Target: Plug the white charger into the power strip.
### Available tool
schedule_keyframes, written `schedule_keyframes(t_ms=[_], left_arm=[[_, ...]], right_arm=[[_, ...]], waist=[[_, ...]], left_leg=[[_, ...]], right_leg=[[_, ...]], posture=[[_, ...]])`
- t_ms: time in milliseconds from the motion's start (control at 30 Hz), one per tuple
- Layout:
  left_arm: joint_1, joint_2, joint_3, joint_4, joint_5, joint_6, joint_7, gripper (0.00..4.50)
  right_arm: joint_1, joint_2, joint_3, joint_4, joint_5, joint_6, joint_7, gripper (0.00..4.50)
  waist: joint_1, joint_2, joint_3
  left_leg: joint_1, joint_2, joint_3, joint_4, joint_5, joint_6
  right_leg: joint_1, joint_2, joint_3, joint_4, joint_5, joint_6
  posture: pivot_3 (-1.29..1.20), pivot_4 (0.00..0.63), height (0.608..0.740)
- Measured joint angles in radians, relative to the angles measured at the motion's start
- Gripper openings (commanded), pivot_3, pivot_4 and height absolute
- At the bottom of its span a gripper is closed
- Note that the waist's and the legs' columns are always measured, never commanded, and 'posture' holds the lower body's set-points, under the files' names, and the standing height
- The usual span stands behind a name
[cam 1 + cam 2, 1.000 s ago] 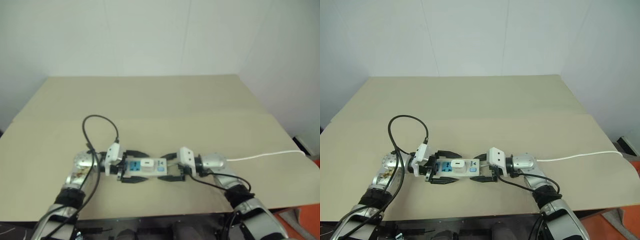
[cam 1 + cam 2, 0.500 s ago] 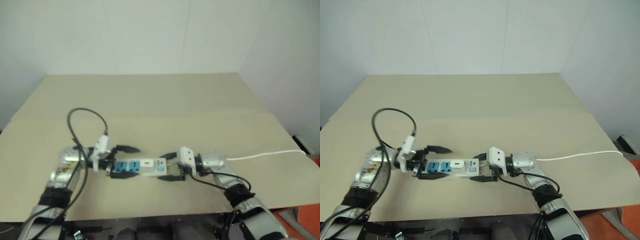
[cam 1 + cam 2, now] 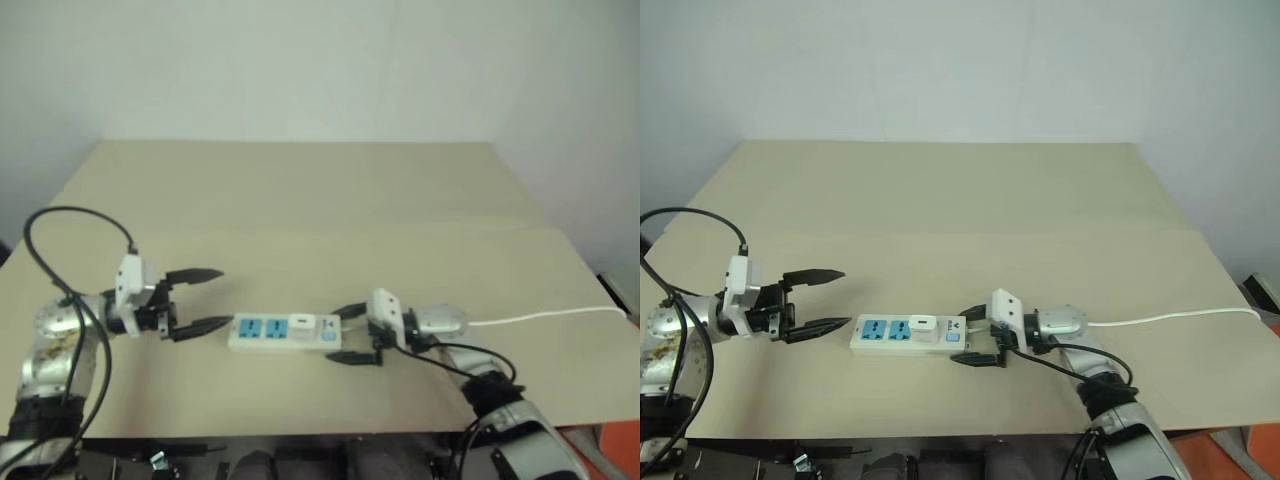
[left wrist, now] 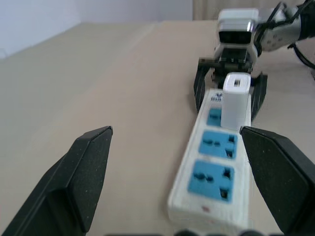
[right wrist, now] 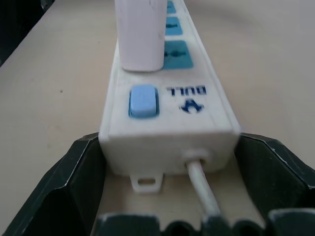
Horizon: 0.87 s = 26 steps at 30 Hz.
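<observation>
The power strip (image 3: 910,334) lies flat near the front of the tan table (image 3: 940,200), long axis running left to right. It carries 3 blue sockets in a row. The white charger (image 3: 922,323) stands upright in the socket nearest the cord end, next to the blue switch (image 5: 143,101); the other 2 sockets are uncovered. The thin white cord (image 3: 1170,318) leaves the strip's right end and runs off toward the table's right edge.

The left gripper (image 3: 820,300) is to the left of the strip, apart from it and raised off the table, with its 2 black fingers spread wide and nothing between them. It points toward the strip's left end.

The right gripper (image 3: 974,336) is at the strip's right end. Its fingers are spread to either side of the end block; whether they touch the casing cannot be determined, though the right wrist view shows no gap on either side.
</observation>
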Motion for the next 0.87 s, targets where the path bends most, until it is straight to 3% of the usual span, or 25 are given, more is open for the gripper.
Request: schedule_keyframes(t_ms=[367,600,867], left_arm=[[0.231,0.031,0.103,-0.17,-0.003,0.021,0.09,4.5],[0.309,0.042,0.148,-0.221,0.003,0.021,0.137,4.5],[0.427,-0.014,0.197,-0.386,-0.003,0.042,0.269,4.5]], right_arm=[[0.253,-0.352,-0.254,-0.405,0.151,0.086,0.042,4.47],[0.366,-0.414,-0.343,-0.492,0.153,0.137,-0.014,4.47],[0.353,-0.442,-0.351,-0.517,0.204,0.2,0.015,4.47]], waist=[[0.026,0.003,0.005],[0.026,0.003,0.005],[0.025,0.003,0.005]], left_leg=[[-0.005,-0.002,0.0,0.0,-0.005,0.001],[-0.005,-0.002,0.0,0.0,-0.005,0.001],[-0.004,-0.002,0.001,0.0,-0.005,0.001]], right_leg=[[0.0,-0.004,-0.004,-0.008,0.001,-0.001],[0.0,-0.004,-0.003,-0.008,0.0,0.001],[0.001,-0.004,-0.003,-0.008,0.0,-0.001]], posture=[[0.0,0.15,0.74],[0.0,0.15,0.74],[0.0,0.15,0.74]])
